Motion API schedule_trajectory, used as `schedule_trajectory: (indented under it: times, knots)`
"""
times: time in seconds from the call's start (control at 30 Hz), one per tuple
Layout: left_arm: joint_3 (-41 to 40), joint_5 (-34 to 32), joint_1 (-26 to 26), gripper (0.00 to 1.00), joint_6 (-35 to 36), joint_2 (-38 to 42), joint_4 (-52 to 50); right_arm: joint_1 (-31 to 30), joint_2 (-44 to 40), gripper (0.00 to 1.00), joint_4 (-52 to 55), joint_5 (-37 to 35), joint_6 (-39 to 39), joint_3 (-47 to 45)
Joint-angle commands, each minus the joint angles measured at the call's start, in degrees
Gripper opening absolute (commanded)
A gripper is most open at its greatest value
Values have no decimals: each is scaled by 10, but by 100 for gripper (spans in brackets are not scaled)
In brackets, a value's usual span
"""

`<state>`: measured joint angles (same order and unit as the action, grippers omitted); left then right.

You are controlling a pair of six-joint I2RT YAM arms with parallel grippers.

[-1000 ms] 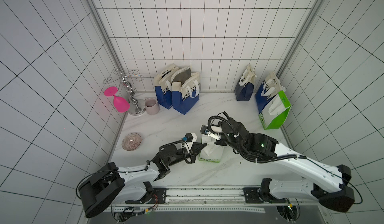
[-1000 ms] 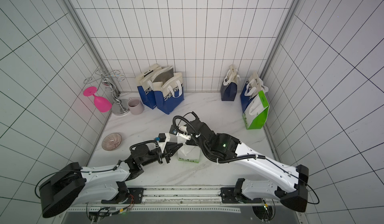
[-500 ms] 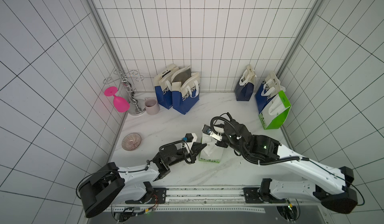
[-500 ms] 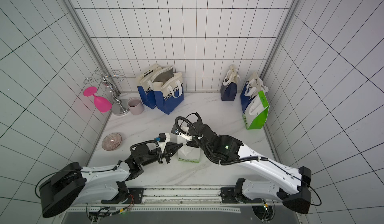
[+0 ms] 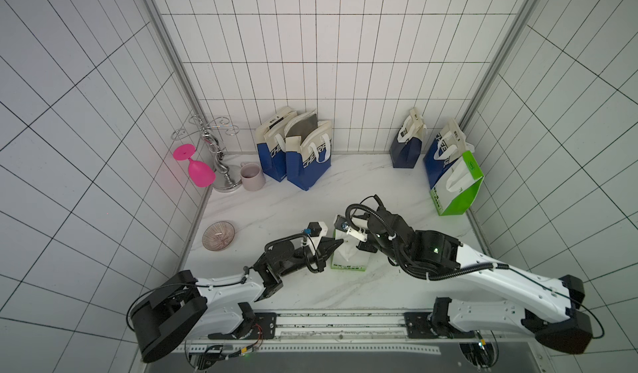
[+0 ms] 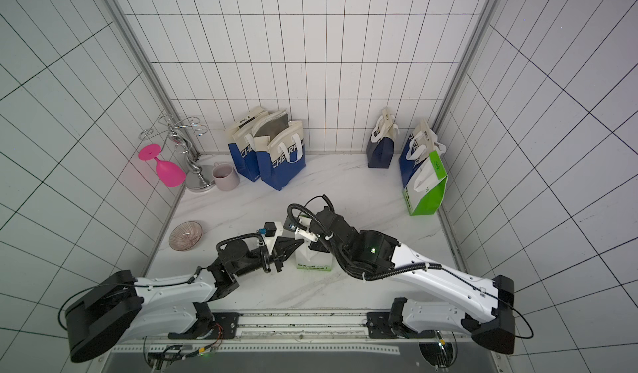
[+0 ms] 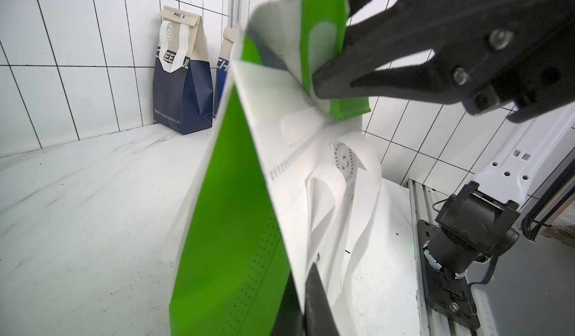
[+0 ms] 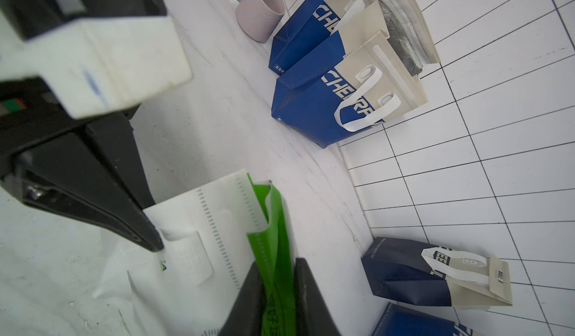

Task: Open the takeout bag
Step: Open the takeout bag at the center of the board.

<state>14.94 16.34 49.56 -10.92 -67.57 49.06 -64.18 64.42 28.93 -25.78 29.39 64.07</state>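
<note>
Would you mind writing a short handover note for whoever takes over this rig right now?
Left gripper: shut on the white panel of the green-and-white takeout bag, near its top.
Right gripper: shut on the bag's green panel at the top edge.
Bag: standing on the marble table, front centre, between the two arms.
Done: both sides of the mouth are gripped; the top is parted only slightly.
Left: probably pull the two panels apart until the mouth stands open, then release.
</note>
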Motion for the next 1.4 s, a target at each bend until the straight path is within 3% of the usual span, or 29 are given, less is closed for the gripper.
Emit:
schedule_trajectory:
  times: [0.0,0.07,0.23,0.73,1.37]
  knots:
    - [11,5,4,0,4,-3,2,-1,-8,6,11,-30,-10,-27]
    - [12,5,4,0,4,-3,2,-1,-13,0,11,-21,-10,-24]
    - [13,5,4,0,5,-3,0,-1,-18,0,27,-3,-3,-1]
    - [14,4,4,0,8,-2,-7,23,30,0,112,-44,76,171]
    - [16,3,5,0,10,-5,-11,31,87,0,218,2,114,296]
